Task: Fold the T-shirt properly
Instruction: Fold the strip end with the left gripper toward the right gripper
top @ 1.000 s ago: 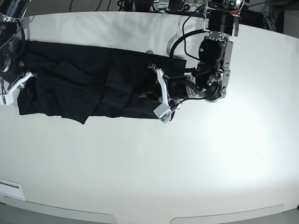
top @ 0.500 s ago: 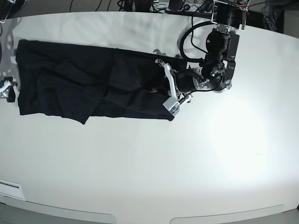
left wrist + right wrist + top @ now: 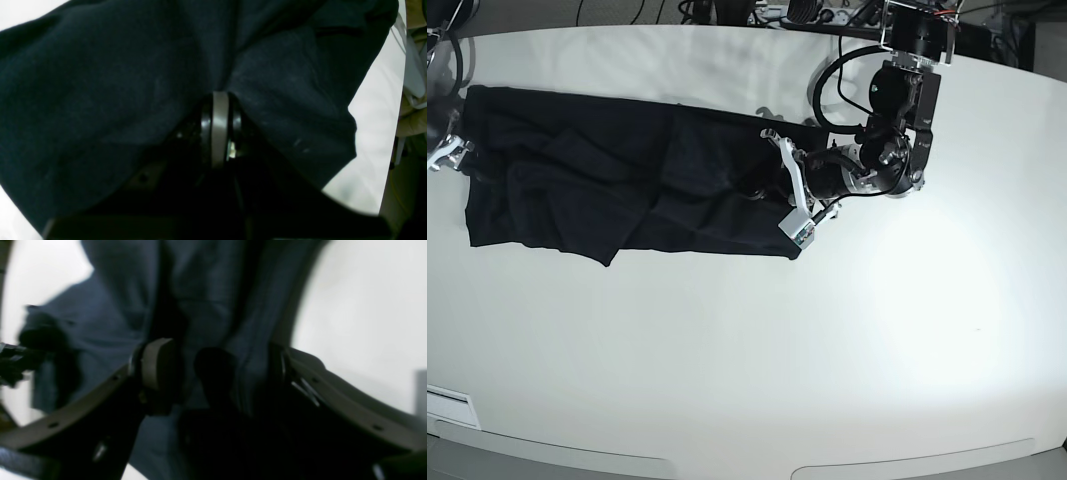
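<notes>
The black T-shirt (image 3: 607, 180) lies as a long folded strip across the far left half of the white table (image 3: 827, 340). At the strip's right end, my left gripper (image 3: 767, 188) is raised above the table. In the left wrist view this gripper (image 3: 220, 100) is shut, and the T-shirt (image 3: 100, 83) puckers at its tip. My right gripper (image 3: 449, 150) hovers at the strip's left end, at the frame's edge. The right wrist view is blurred but shows this gripper (image 3: 220, 366) open, with the T-shirt (image 3: 206, 290) lying loose beyond its fingers (image 3: 160, 363).
Cables and dark equipment (image 3: 797, 12) crowd the table's far edge behind the left arm (image 3: 897, 110). A white label (image 3: 447, 405) sits at the near left corner. The curved front edge (image 3: 747, 470) of the table runs along the bottom.
My right gripper has opened, let go of the shirt's left end and drawn back up to the left. The left arm shifted a little right with the cloth, then held still.
</notes>
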